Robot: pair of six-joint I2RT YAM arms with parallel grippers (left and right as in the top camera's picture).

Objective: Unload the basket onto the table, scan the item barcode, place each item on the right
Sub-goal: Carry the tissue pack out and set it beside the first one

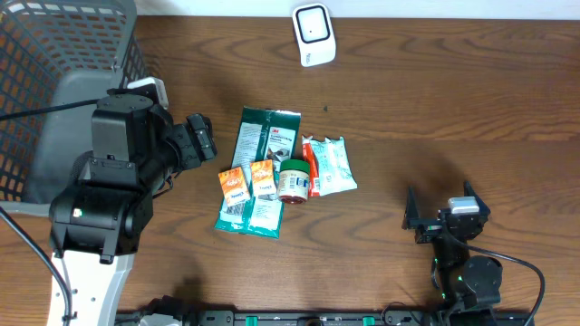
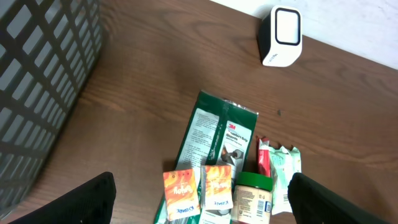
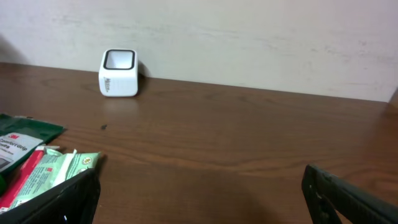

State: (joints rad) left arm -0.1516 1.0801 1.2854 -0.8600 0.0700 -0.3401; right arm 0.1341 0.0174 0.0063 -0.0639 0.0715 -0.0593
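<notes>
Jaws stand spread and empty on both arms: the right gripper (image 1: 442,215) waits at the pile's four o'clock, the left gripper (image 1: 196,139) at its nine. I judge the small green-lidded jar (image 1: 293,180), between two orange paper sachets (image 1: 248,181) and a white-green wipes pack (image 1: 332,166), the easiest pick. Pinch it across the lid, leaving the label clear to face the white cube scanner (image 1: 314,34) at twelve.
</notes>
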